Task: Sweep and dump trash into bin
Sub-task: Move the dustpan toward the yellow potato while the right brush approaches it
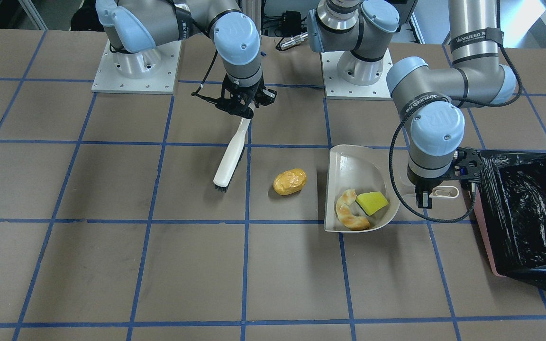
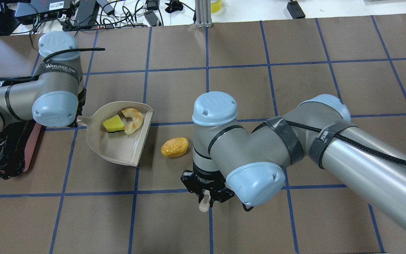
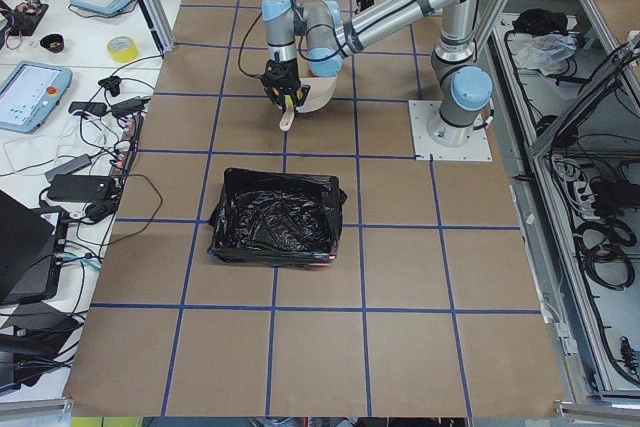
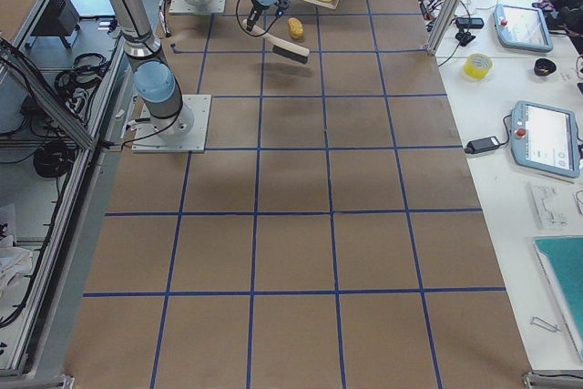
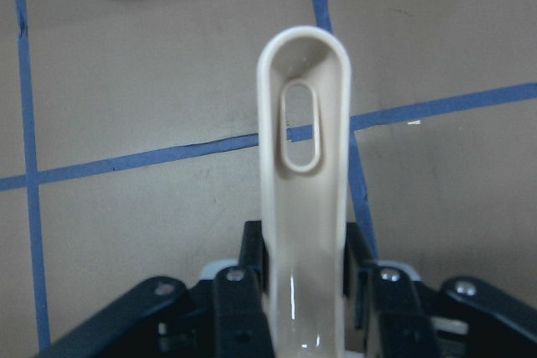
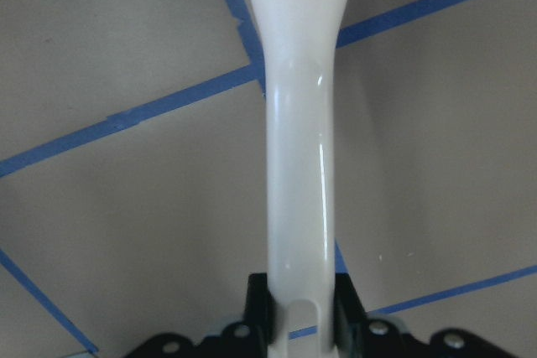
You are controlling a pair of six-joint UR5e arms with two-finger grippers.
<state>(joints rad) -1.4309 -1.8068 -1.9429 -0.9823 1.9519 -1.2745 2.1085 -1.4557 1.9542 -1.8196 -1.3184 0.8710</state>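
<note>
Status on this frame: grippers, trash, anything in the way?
Left gripper shut on dustpan, right gripper shut on brush. Croissant piece, wedge in dustpan; potato lump on table. Nothing between lump and dustpan.

WANJEED stands in white capitals on the black fabric strap around the left arm's silver upright tube. A smaller line beneath it is too fine to read. The same word shows on a second black strap lower on that arm, and in the overhead view on a black wrist strap of the left arm. A "UR" logo is embossed on the right arm's pale blue round joint cap and on the left arm's matching cap. The right gripper carries white print on its black body, too small to read.
</note>
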